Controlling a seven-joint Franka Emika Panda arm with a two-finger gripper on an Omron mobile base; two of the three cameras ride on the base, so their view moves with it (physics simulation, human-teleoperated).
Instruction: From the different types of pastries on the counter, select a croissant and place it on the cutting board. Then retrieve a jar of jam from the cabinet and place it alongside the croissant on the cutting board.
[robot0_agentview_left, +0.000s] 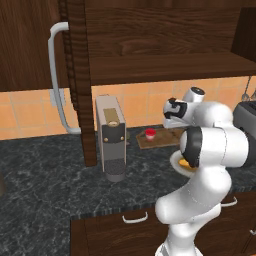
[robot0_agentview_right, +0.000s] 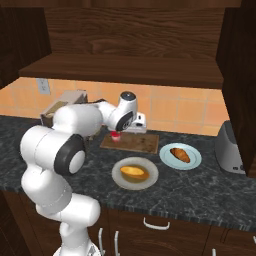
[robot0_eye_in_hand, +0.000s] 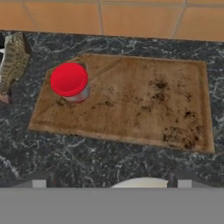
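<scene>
Here, the jar of jam (robot0_eye_in_hand: 69, 82) stands upright on the cutting board (robot0_eye_in_hand: 144, 100), near the board's left end and toward its back edge, red lid up, with the rest of the board bare except for dark marks. The board lies flat on the counter (robot0_eye_in_hand: 87, 162), close to the tiled wall at the counter's back edge. The croissant (robot0_agentview_right: 180, 154) is not on the board: it rests on a pale blue plate (robot0_agentview_right: 194, 162) just to the right of the board's front right corner. The rounder golden-yellow pastry (robot0_agentview_right: 133, 173) sits on a beige plate (robot0_agentview_right: 120, 181) in front of the board, toward the counter's front edge.

The white arm reaches over the counter, and the gripper (robot0_agentview_right: 141, 123) hangs above the counter just in front of the board's front edge, near the jar but not touching it. Its fingers are set wide apart, so the pincer is open; nothing is seen held in it.

In the left base view, a coffee machine (robot0_agentview_left: 111, 138) stands on the counter to the left of the board, beside the open cabinet (robot0_agentview_left: 160, 35). The cabinet's door, with its curved grey handle (robot0_agentview_left: 56, 75), is swung out to the left. A toaster (robot0_agentview_right: 229, 148) sits near the counter's right end.
</scene>
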